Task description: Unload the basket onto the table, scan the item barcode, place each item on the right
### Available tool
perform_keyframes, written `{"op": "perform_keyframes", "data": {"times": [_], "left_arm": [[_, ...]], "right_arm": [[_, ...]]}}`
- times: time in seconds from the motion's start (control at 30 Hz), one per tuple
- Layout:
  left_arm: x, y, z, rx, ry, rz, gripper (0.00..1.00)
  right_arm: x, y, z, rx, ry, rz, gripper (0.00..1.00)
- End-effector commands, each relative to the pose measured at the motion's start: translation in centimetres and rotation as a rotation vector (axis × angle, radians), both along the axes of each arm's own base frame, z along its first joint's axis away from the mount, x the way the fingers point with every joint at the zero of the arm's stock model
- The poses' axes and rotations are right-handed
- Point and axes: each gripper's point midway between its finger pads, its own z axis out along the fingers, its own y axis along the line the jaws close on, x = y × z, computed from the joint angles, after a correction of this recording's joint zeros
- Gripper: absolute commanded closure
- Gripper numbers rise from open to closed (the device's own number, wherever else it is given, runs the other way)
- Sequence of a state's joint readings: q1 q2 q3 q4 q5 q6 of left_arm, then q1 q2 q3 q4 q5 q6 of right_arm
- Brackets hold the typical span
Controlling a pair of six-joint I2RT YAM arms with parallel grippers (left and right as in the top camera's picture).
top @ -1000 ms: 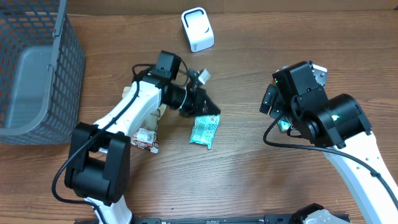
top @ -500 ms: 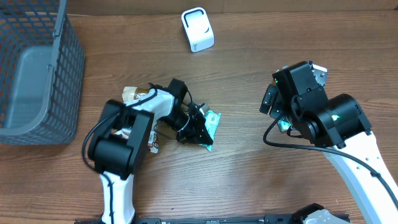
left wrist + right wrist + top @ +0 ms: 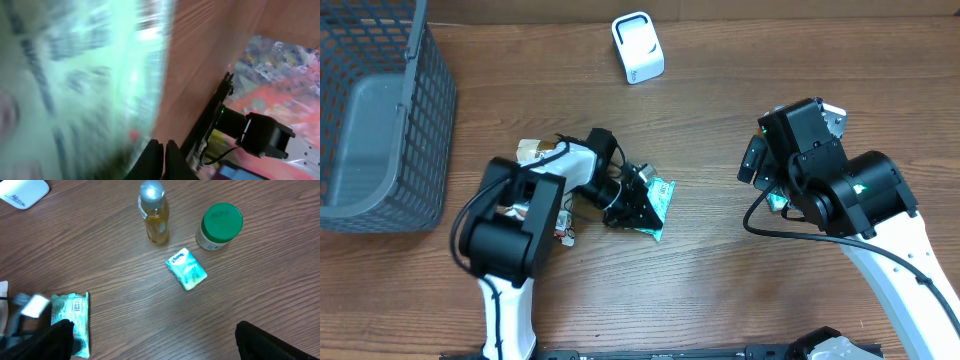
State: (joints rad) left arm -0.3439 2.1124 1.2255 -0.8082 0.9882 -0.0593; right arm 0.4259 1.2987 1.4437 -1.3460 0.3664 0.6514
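Green foil packet (image 3: 660, 198) is lying at 6 o'clock from the white box scanner (image 3: 638, 47), the left claw (image 3: 636, 206) shut and empty by its 9 o'clock edge, probably keeping its barcode (image 3: 77, 305) uncovered, while the right claw (image 3: 152, 336) is hanging open.

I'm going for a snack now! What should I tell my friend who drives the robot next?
Left gripper: shut, empty, by the green packet low over the table.
Right gripper: open, holding nothing.
White scanner: standing at the far edge, well apart from the packet.
Done: packet reached.
Left: grip and carry the packet to the scanner and show it the barcode.
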Motion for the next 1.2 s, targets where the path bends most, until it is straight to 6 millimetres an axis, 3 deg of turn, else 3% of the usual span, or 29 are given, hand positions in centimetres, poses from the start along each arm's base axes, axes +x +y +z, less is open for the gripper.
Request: {"op": "perform_keyframes", "data": {"times": [0.0,0.1,0.2,0.23,0.3,0.43,1.17], "left_arm": [[2.2,0.5,5.4,0.012,-0.228,0.005,0.91],[2.8,1.8,5.3,0.183,-0.284,0.043,0.86],[2.9,3.2,4.0,0.363,-0.326,0.049,0.82],[2.8,3.5,3.6,0.4,-0.327,0.043,0.67],[2.3,3.8,2.9,0.458,-0.324,0.027,0.52],[1.8,4.2,1.6,0.556,-0.312,0.02,0.44],[1.5,5.5,-1.0,0.646,-0.292,0.062,0.5]], "right_arm": [[0.1,-0.3,0.8,0.003,-0.032,-0.014,0.0],[0.1,-0.3,0.8,0.003,-0.032,-0.014,0.0],[0.1,-0.3,0.8,0.003,-0.032,-0.014,0.0],[0.1,-0.3,0.8,0.003,-0.032,-0.014,0.0],[0.1,-0.3,0.8,0.003,-0.032,-0.014,0.0],[0.1,-0.3,0.8,0.003,-0.032,-0.014,0.0],[0.1,-0.3,0.8,0.003,-0.032,-0.014,0.0]]}}
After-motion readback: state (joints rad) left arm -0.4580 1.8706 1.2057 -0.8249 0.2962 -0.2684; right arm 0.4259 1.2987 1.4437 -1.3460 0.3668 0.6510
